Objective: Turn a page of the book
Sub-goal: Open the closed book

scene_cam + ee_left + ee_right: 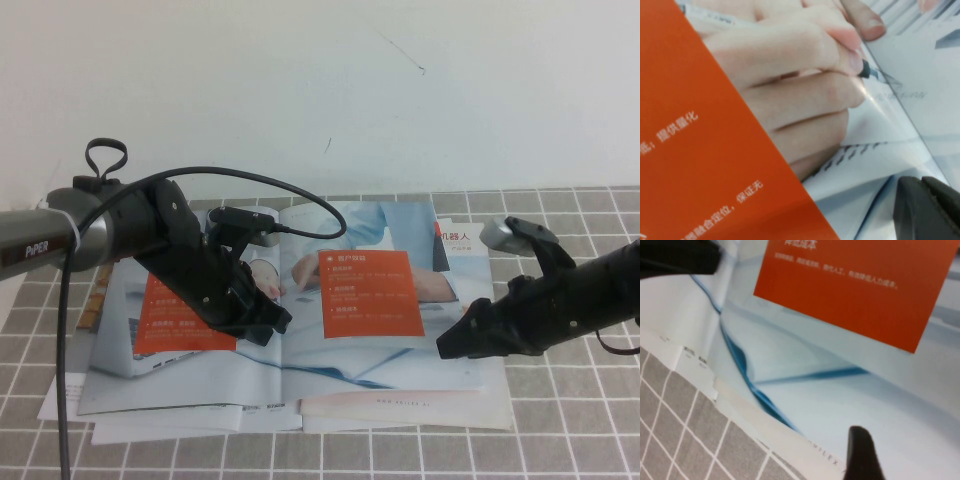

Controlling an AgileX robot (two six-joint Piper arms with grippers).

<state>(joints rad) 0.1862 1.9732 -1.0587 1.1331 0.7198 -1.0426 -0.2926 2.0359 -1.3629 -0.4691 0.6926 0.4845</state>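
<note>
Page (385, 300) just beside right tool (452, 345)

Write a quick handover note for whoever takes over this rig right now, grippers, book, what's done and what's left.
Left gripper: shut, resting on the book near the spine, on the left-hand page, apparently pinning it; holds nothing.
Right gripper: open, holding nothing, low at the outer edge of the page, near its lower corner.
Book: open flat on the grey tiled table, over some loose sheets. Both visible pages carry orange panels.
Done: arms in position.
Left: the page is still flat. Right gripper likely needs to catch its edge, lift it and sweep it over the spine; the left gripper will probably have to clear the way.
</note>
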